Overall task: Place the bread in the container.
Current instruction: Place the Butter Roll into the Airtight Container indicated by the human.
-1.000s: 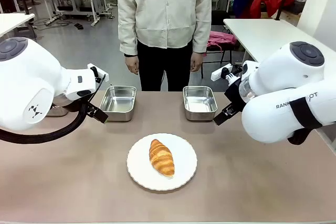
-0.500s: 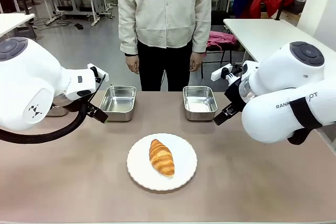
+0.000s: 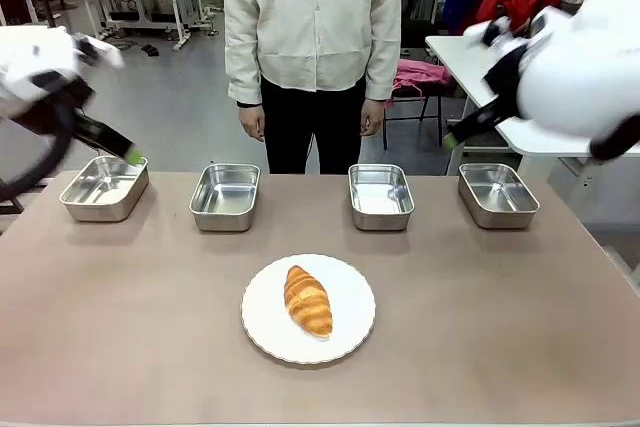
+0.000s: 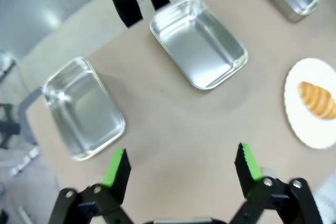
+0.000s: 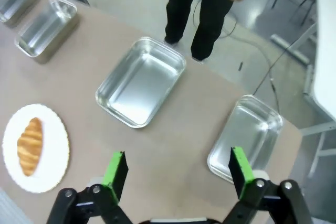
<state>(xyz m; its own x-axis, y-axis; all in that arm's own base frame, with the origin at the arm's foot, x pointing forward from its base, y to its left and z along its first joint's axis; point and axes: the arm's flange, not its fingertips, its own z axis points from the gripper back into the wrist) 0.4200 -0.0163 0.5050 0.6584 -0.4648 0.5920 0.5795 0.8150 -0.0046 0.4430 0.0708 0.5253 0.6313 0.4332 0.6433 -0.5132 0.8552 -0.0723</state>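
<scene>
The golden-brown croissant (image 3: pixel 308 300) lies on a round white plate (image 3: pixel 352 325) at the table's middle front. Four alike steel pans stand in a row behind it: far left (image 3: pixel 104 188), centre left (image 3: pixel 225 196), centre right (image 3: pixel 380 196), far right (image 3: pixel 497 194), all empty. My left gripper (image 3: pixel 130 154) hangs above the far-left pan; in its wrist view it (image 4: pixel 182 166) is open over bare table, the croissant (image 4: pixel 317 99) off to the right. My right gripper (image 3: pixel 451 140) hovers high near the far-right pan, open (image 5: pixel 177 171) and holding nothing, the croissant (image 5: pixel 30 145) at lower left.
A person (image 3: pixel 313 37) stands at the table's far edge, behind the two middle pans, hands hanging at the sides. The brown tabletop (image 3: pixel 500 327) lies bare around the plate. White tables and chairs stand farther back.
Both arms have lifted and swung outward, away from the table's middle, uncovering the far-left and far-right pans. Croissant, plate and person have stayed put.
</scene>
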